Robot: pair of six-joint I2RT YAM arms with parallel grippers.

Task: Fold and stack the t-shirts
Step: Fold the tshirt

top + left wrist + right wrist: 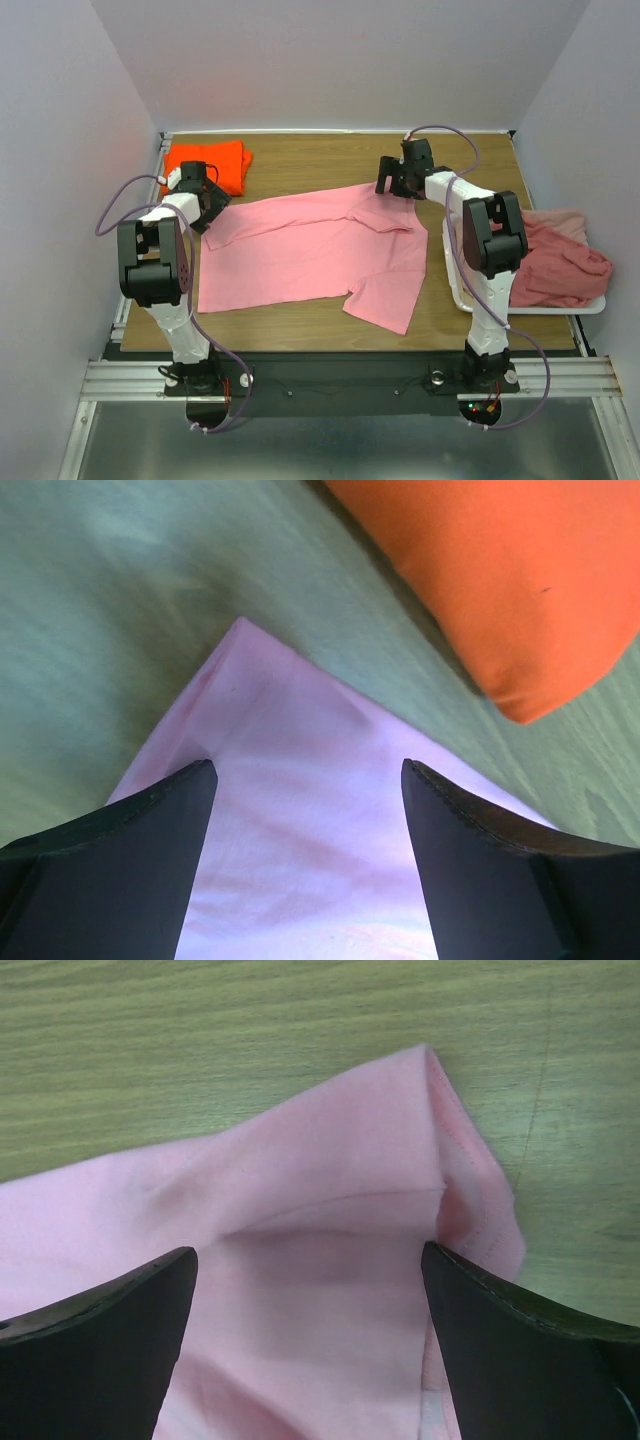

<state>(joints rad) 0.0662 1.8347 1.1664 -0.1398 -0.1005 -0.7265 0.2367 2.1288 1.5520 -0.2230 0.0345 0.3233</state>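
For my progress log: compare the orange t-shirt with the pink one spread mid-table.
The orange t-shirt is folded into a compact block; the pink t-shirt lies spread out. The orange t-shirt sits far left, the pink t-shirt centre. Both rest on the table.

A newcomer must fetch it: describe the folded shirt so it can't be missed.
Find the wooden table, then its far left corner. The folded shirt lies there as a compact block. It alone is bright orange; the spread shirt and the heap in the tray are pink.
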